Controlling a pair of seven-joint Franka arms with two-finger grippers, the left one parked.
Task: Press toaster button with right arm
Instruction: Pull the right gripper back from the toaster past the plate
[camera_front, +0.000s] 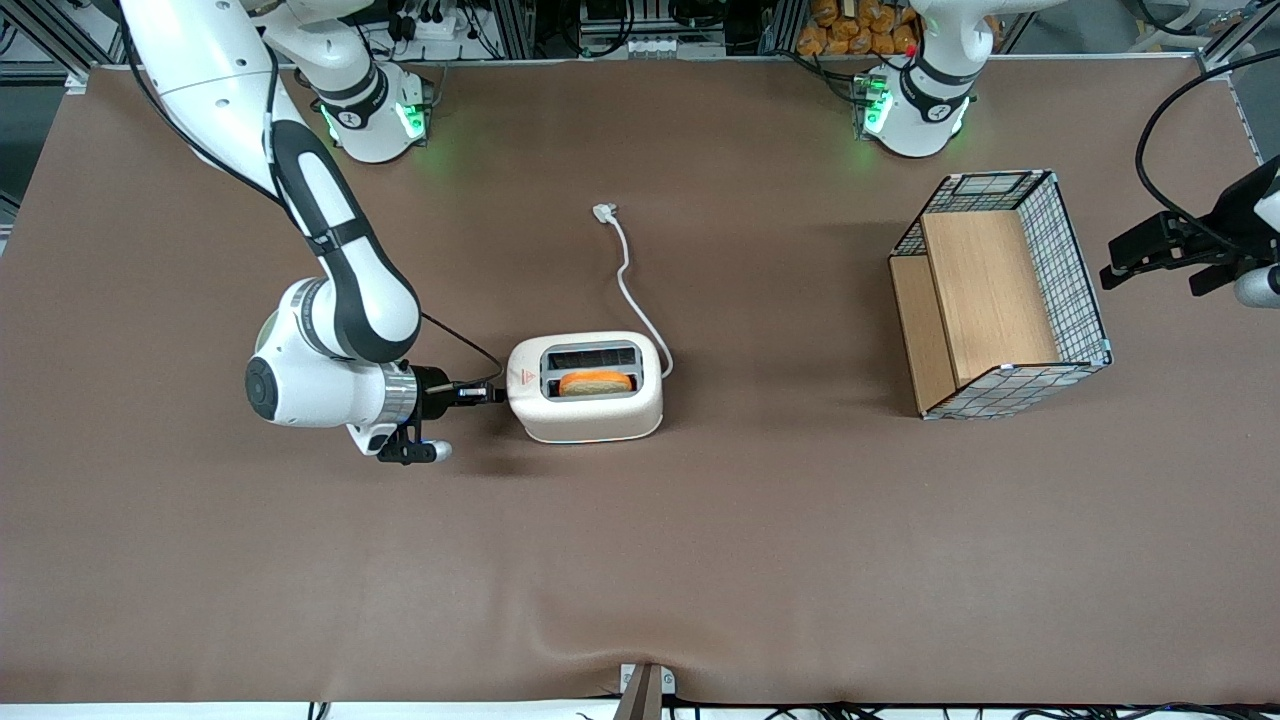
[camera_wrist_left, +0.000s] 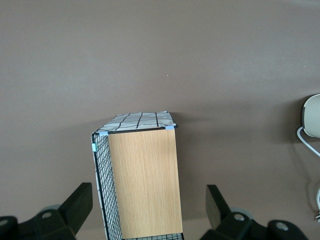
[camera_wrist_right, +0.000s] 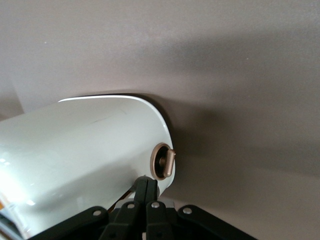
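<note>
Our gripper (camera_front: 497, 393), left of centre in the front view, has its fingers pressed together, tips touching the toaster (camera_front: 586, 387) beside the toaster button (camera_wrist_right: 165, 162).

The toaster (camera_wrist_right: 85, 150) is showing a glossy white shell, probably plastic, throwing bright glare. Its button (camera_wrist_right: 165, 161) is looking like shiny copper-coloured metal. The gripper (camera_wrist_right: 146, 186) is showing matt black fingers pressed together against the shell. The table (camera_front: 700, 560) is wearing a matt brown covering. The basket (camera_front: 1075, 262) is pairing thin wire mesh with smooth wood panels.
</note>
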